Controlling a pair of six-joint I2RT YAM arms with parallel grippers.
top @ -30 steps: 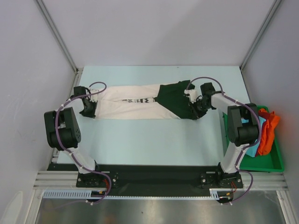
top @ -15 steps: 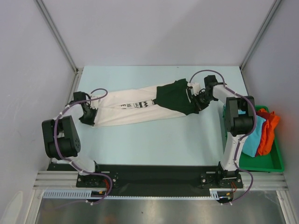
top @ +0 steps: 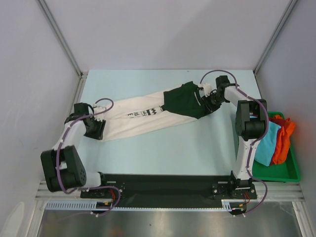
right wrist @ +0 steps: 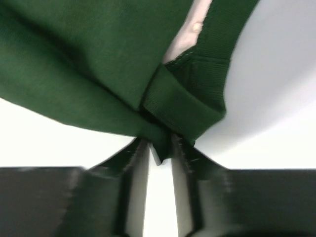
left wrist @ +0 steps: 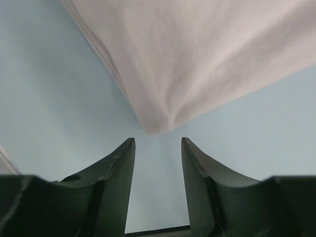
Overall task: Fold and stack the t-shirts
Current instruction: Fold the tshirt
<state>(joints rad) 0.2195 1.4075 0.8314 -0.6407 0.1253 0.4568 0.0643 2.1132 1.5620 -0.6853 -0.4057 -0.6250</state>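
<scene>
cream t-shirt [top: 123, 123] lettering [top: 143, 113] unreadably small. left gripper [left wrist: 158, 144] jaws parted, empty. right gripper [right wrist: 159, 148] jaws a slit apart, t-shirt's green hem between; grip unclear.

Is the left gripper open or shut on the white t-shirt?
Open. The left gripper has fingers apart; the white t-shirt corner lies just beyond them, unpinched.

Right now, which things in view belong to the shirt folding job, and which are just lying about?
Part of the job: cream-white and dark green t-shirt, orange t-shirt, light blue t-shirt, green tray.
Just lying about: nothing.
</scene>
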